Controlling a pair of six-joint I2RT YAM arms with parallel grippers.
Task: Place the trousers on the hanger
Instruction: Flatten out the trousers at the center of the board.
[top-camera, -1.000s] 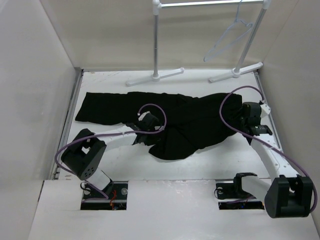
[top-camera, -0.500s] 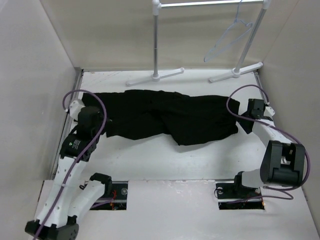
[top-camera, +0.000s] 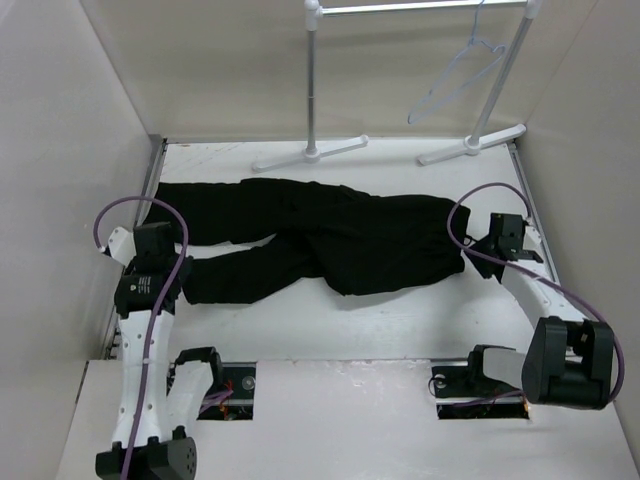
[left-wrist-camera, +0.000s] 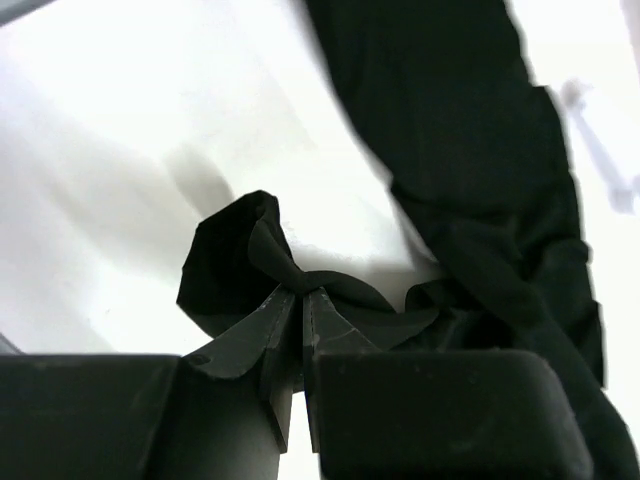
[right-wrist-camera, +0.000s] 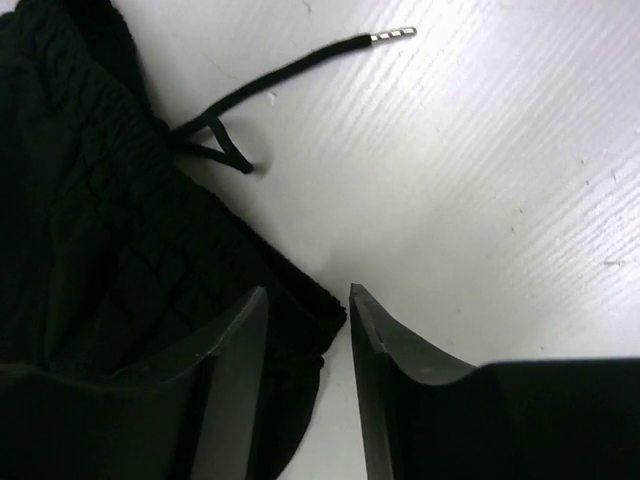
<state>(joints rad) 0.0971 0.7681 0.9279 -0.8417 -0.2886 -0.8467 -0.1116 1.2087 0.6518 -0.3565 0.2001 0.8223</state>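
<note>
The black trousers lie stretched across the table, waist to the right and legs to the left. My left gripper is at the end of the near leg. In the left wrist view it is shut on a pinched fold of that black cloth. My right gripper is at the waist end. In the right wrist view it is open, with the waistband corner between its jaws. The pale wire hanger hangs from the rack rail at the back right, apart from both grippers.
A white clothes rack stands at the back, with poles and feet on the table. White walls close in the left and right sides. The trousers' drawstring lies on the table beyond the right fingers.
My left arm has swung from the table's middle to the far left with the leg end, pulling the trousers out flat. My right gripper has shifted slightly at the waist end.
</note>
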